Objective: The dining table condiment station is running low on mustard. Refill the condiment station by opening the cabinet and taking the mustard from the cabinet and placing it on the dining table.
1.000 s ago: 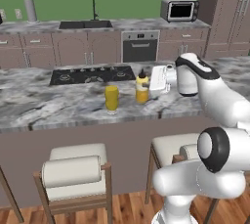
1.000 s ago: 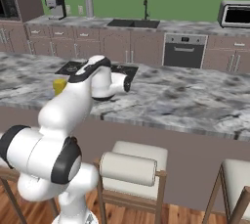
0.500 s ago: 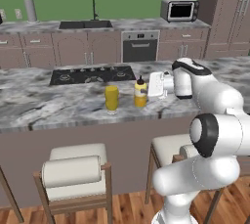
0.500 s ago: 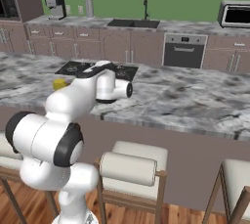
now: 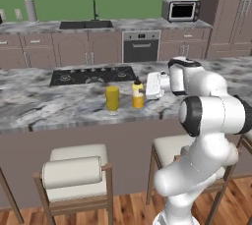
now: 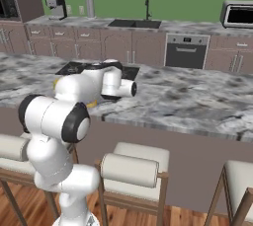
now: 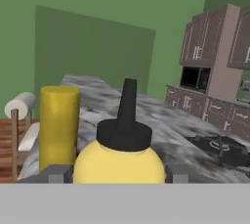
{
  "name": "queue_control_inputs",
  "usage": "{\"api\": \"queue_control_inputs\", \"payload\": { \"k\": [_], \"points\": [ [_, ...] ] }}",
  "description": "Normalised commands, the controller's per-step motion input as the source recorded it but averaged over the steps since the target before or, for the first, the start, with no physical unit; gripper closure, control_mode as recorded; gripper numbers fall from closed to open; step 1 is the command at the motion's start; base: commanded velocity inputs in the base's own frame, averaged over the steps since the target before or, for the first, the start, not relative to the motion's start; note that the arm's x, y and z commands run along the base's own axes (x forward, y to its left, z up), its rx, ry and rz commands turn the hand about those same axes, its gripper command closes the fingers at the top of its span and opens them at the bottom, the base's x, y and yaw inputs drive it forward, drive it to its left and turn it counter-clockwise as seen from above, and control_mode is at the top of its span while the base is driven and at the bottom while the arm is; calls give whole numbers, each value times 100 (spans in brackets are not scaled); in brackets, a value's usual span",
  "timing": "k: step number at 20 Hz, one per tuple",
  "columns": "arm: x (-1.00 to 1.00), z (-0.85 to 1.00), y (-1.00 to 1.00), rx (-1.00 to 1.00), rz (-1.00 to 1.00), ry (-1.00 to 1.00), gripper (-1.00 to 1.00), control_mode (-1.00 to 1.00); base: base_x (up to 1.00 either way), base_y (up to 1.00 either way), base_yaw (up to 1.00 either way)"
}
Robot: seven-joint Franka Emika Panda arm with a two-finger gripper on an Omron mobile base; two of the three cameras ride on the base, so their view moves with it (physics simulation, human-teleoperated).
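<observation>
Mustard bottle (image 5: 138, 95) stands upright on marble bench (image 5: 59, 102) beside yellow cylinder (image 5: 112, 98), gripper (image 5: 149, 85) spread around it; best to finish opening, then retreat straight back without tipping it.

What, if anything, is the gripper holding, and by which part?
The gripper flanks the mustard at its body, below the black cap, as it stands on the dining table; a firm hold cannot be told.
</observation>
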Motion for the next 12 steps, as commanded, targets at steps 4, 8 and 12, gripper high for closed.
{"api": "queue_control_inputs", "payload": {
  "k": [4,8,12],
  "points": [
    [45,-37,0,0,4,0,100,-100,0,0,0],
    [23,-41,0,0,6,0,100,-100,0,0,0],
    [-19,-44,16,0,5,-7,100,-100,0,0,0]
  ]
}}
